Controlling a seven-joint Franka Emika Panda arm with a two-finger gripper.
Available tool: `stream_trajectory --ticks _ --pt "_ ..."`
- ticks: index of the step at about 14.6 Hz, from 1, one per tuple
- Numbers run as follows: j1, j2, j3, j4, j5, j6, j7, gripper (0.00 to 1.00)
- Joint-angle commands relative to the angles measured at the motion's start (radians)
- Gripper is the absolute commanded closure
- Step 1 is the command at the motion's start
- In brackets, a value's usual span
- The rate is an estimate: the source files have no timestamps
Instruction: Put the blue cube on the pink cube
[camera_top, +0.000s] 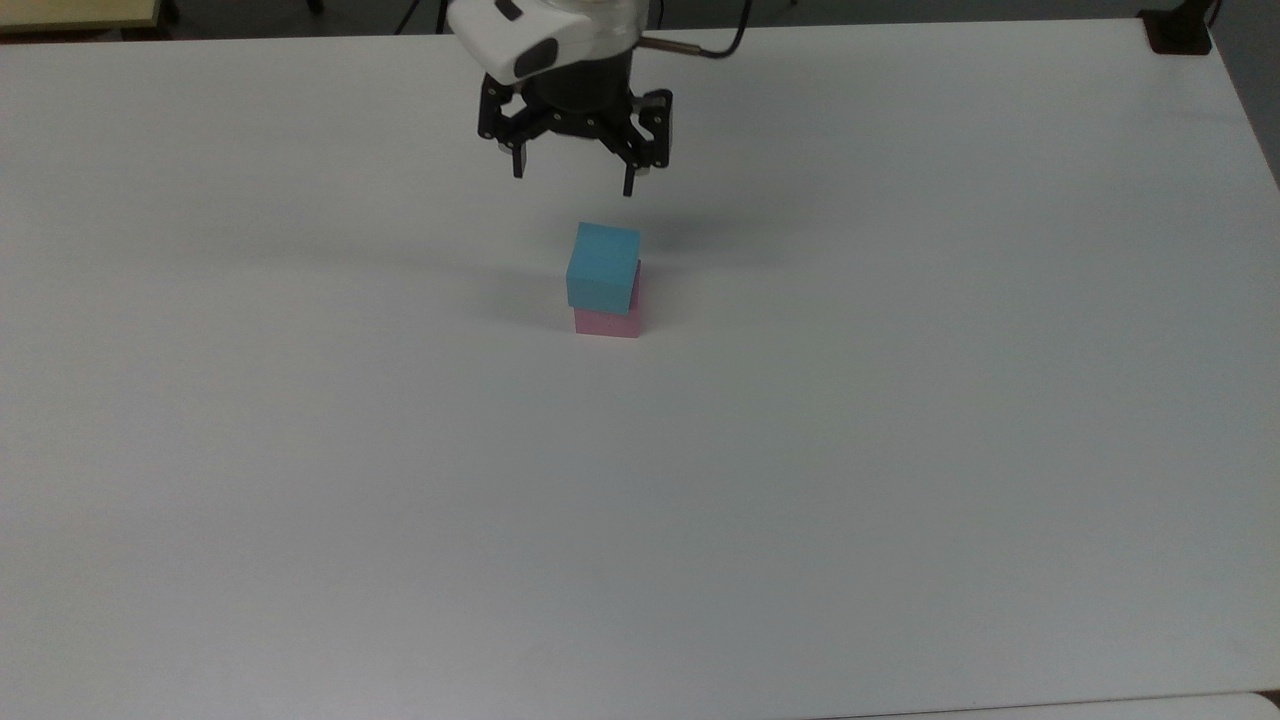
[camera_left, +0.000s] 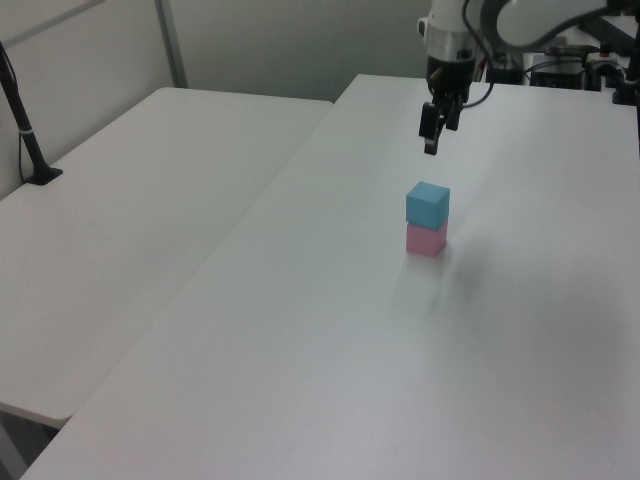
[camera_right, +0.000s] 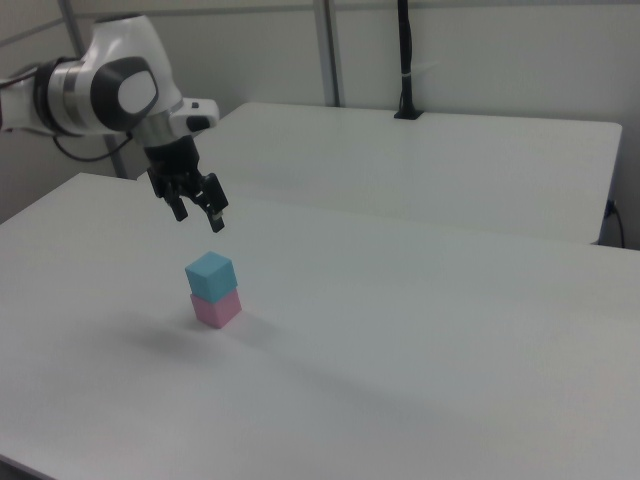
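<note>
The blue cube (camera_top: 602, 265) (camera_left: 427, 203) (camera_right: 210, 275) rests on top of the pink cube (camera_top: 608, 322) (camera_left: 426, 239) (camera_right: 215, 309), a little askew, on the white table (camera_top: 640, 480). My gripper (camera_top: 573, 182) (camera_left: 432, 140) (camera_right: 200, 220) hangs open in the air above the stack, well clear of it, with nothing between its fingers.
A black cable (camera_top: 700, 45) runs from the arm's wrist at the top view's top. A second white table (camera_left: 130, 200) stands alongside in the left view's left, with a black pole base (camera_left: 40, 172) on it. A dark object (camera_top: 1180, 30) sits at the top view's top right corner.
</note>
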Motion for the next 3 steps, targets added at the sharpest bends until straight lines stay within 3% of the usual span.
stream_trajectory --ticks 1,3 --pt "-0.038 -0.004 -0.007 0.095 0.056 -0.164 -0.125 0.0" --pt "-0.038 -0.005 -0.012 0.105 0.056 -0.18 -0.128 0.0"
